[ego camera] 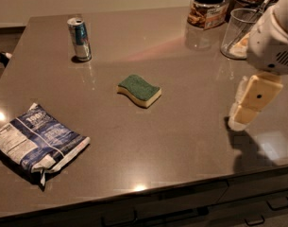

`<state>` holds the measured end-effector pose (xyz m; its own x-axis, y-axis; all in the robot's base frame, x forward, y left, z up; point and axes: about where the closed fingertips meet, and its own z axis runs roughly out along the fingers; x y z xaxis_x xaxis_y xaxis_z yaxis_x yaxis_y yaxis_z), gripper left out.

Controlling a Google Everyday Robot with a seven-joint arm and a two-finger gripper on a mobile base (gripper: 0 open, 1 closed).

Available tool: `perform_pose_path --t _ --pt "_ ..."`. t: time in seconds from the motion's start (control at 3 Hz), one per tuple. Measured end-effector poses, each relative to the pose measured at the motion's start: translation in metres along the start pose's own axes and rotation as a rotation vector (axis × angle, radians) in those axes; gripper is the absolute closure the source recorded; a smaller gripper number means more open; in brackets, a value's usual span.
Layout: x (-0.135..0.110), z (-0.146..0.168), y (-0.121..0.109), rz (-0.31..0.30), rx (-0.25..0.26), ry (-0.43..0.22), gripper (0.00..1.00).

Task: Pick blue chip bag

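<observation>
The blue chip bag lies flat near the front left edge of the grey counter, its white nutrition panel toward the left. My gripper hangs at the right side, well above the counter, far from the bag and holding nothing. A green and yellow sponge lies in the middle of the counter, between the bag and the gripper.
A blue-and-silver slim can stands at the back left. A clear plastic cup and a lidded jar of snacks stand at the back right, behind my arm. Drawer fronts with handles run below the counter's front edge.
</observation>
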<state>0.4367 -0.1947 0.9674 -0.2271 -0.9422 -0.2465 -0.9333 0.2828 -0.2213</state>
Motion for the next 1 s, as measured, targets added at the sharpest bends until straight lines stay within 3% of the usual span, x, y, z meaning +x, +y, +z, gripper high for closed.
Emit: perform_pose_path --t 0.33,1.0 --pt "-0.032 0.013 0.022 0.005 -0.025 -0.072 0.0" --pt "-0.144 0.046 0.09 -0.054 -0.107 -0.285 0.0"
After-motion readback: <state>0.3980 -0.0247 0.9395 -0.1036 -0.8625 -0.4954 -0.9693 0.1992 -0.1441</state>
